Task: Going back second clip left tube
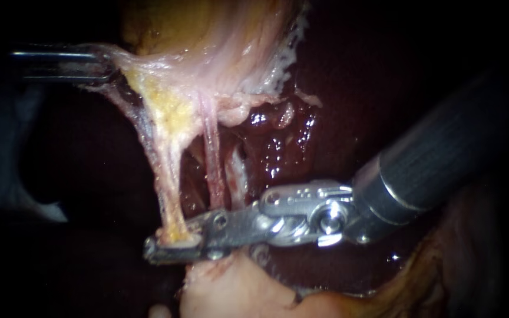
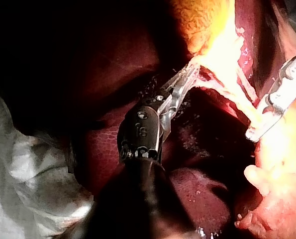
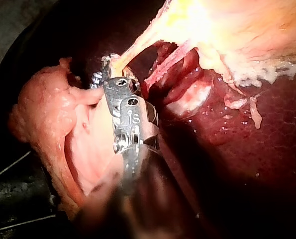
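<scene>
Shiny bare metal on the right instrument (image 1: 169,244), matt dark shaft (image 1: 443,153); wet, glossy liver (image 1: 278,147)

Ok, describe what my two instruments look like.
Right instrument: thick black shaft, a silver collar, then a bright steel wrist with round pins and a long slim tip. Left instrument: dark glossy metal in the endoscope view; its wrist view shows a black housing with small screws and a slim silver tip.

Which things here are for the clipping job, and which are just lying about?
For the job: left tube; right instrument at that tube; left instrument gripping the gallbladder.
Just lying about: right tube; liver; pale cloth beside the left instrument.
</scene>
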{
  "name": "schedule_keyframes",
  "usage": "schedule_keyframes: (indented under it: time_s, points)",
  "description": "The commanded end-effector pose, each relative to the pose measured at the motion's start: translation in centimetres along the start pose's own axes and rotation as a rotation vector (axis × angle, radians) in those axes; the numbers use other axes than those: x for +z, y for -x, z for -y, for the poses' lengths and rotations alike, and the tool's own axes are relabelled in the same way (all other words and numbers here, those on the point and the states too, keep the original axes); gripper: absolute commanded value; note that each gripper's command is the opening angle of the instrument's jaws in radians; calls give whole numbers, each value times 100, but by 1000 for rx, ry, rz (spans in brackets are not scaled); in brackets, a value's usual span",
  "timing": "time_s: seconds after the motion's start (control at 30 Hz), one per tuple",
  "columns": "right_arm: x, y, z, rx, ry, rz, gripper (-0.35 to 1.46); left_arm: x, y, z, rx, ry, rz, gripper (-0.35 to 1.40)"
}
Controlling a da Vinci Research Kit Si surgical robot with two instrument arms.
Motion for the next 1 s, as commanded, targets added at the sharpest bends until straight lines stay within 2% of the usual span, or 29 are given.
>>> schedule_keyframes:
  time_s: [0.03, 0.1, 0.13, 0.2, 0.27, 0.33, 0.43, 0.53, 0.67, 0.83, 0.9, 1.0]
  points:
    - [0, 0, 0, 0, 0, 0, -35, 0, 0, 0, 0, 0, 0, -35]
    - [0, 0, -1, 0, 0, 0, -35, 0, 0, -1, 0, 0, 0, -35]
    - [0, 1, 0, -2, -2, -18, -35, 0, 0, -1, 0, 0, 0, -35]
    - [0, 1, 0, -4, -3, -47, -4, -1, 0, -1, 0, -1, 0, -35]
    - [3, -1, -1, -3, -2, -56, 32, 0, 0, -2, 0, -1, 0, -35]
    - [6, -2, -3, 9, 0, -57, 41, 0, 0, -2, -1, -1, 0, -35]
    - [8, -1, -5, 15, 8, -58, 44, 0, 0, -3, -1, -1, 0, -35]
    - [8, 1, -10, 17, 43, -60, 46, 0, 0, -3, -1, -2, -1, -35]
    - [2, 5, -26, 32, 122, -70, 48, 0, 0, -4, -1, -2, -1, -35]
    - [-11, 14, -43, 49, 178, -71, 48, 0, 0, -4, -1, -2, -1, -35]
    - [-19, 18, -46, 50, 192, -71, 48, 0, 0, -4, -1, -2, -1, -35]
    - [-29, 23, -46, 111, 205, -79, 48, 0, 0, -5, -1, -2, -1, -35]
